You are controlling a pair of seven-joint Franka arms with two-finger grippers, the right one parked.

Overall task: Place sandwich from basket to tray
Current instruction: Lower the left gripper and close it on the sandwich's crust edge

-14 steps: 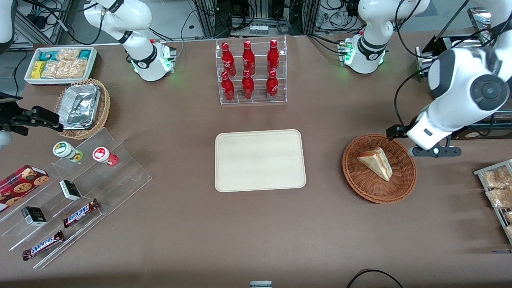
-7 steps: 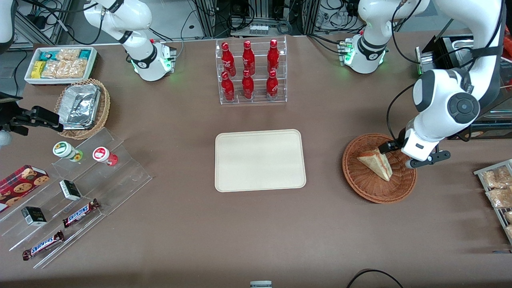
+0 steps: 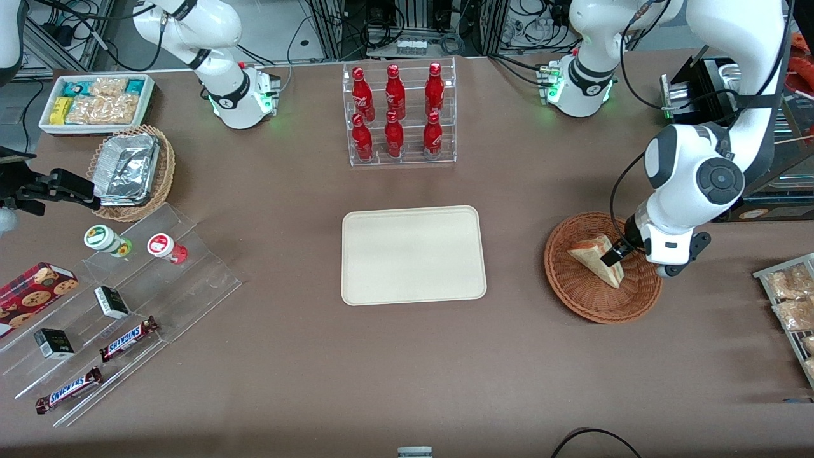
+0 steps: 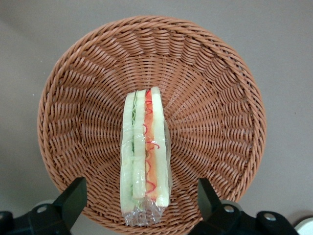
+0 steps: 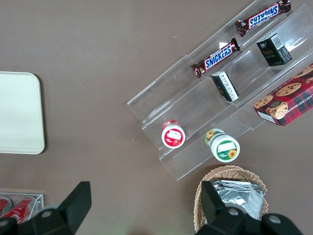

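Observation:
A wrapped triangular sandwich (image 3: 594, 257) (image 4: 145, 152) with pale bread and red and green filling lies in the reddish-brown wicker basket (image 3: 575, 289) (image 4: 210, 88) toward the working arm's end of the table. My left gripper (image 3: 620, 254) (image 4: 139, 203) hangs open well above the basket, over the sandwich's edge nearest that arm. Its two dark fingers (image 4: 73, 196) are still well above the sandwich, not around it. The cream-beige tray (image 3: 413, 254) (image 5: 19, 112) lies flat at the table's middle, with nothing on it.
A clear rack of red bottles (image 3: 397, 114) stands farther from the front camera than the tray. Snack packets on a rack (image 3: 792, 302) sit at the working arm's table edge. A foil-tray basket (image 3: 130, 172), white snack bin (image 3: 95, 102) and acrylic steps with candy bars (image 3: 121, 343) lie toward the parked arm's end.
The left arm has swung in and lowered from beside the basket to over the sandwich. The sandwich has not moved.

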